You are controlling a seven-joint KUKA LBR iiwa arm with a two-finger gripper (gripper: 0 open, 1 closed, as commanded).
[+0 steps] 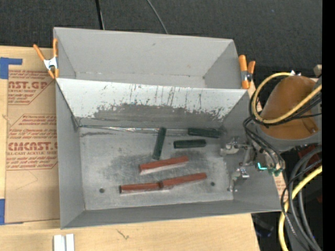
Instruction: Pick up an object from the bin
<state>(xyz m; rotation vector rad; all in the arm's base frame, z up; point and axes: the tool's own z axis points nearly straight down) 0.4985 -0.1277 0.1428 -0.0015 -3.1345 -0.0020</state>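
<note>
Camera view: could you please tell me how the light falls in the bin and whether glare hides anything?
In the camera view the back wall of the bin is lit brightest; its floor is duller and scuffed dark; the red-brown sticks and dark green sticks lie free of glare; the gripper at the right wall catches small glints.
</note>
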